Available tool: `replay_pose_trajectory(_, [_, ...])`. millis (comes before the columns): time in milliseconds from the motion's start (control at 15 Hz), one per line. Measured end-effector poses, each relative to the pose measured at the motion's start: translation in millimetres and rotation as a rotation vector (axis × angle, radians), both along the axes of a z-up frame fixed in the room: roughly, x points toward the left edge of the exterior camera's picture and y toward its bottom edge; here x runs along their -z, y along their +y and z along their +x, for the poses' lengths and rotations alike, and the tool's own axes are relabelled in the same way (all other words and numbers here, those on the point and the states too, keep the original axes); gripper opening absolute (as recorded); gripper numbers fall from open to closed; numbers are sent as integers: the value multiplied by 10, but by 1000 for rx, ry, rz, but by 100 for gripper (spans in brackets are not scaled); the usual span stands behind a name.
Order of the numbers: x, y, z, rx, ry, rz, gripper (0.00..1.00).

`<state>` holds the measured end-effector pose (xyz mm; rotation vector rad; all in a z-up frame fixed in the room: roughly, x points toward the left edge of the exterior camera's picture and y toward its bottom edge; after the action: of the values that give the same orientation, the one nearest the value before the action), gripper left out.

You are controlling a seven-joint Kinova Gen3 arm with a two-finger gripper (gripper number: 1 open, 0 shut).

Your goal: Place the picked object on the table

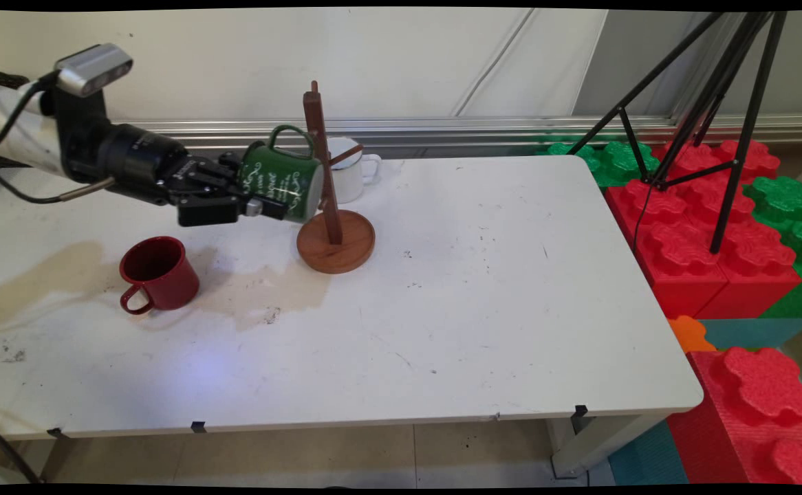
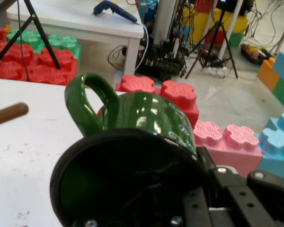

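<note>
The gripper (image 1: 267, 199) is clamped on a green enamel mug (image 1: 284, 180), carrying it off the table, tipped on its side. The mug's open mouth points back toward the gripper's wrist, its base points away from the gripper toward the wooden mug tree (image 1: 329, 199). The handle loop sits on top.

Mug looks: glossy dark green body, white script and ornament printed on the side, dark rim at the mouth. In the hand view the green mug (image 2: 146, 118) fills the lower middle, its handle arching up on the left, and the black linkage of the gripper (image 2: 203, 198) overlaps its near end. From there the fingertips aren't visible.

Just ahead of the gripper, the mug's base is right against the tree's upright post; contact can't be confirmed. The tree has a round wooden base on the white table (image 1: 477, 309) and short pegs; one peg tip (image 2: 9, 114) pokes in at the left of the hand view.

Beyond the post, away from the gripper, a white enamel mug (image 1: 353, 172) stands upright on the table. Below the gripper's wrist and nearer the camera, a red mug (image 1: 160, 273) stands upright, handle toward the table's near edge, well apart from the green one.

Far past the table on the gripper's forward side: red and green foam blocks (image 1: 703, 227) and a black tripod (image 1: 710, 103).
</note>
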<state>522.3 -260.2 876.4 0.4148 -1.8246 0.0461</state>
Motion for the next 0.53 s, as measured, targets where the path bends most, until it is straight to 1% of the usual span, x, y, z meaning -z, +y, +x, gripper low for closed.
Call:
replay_pose_trajectory(333, [-55, 119, 157, 19, -42, -23, 0])
replay_pose_trajectory(533, [-89, 202, 359, 23, -97, -47, 0])
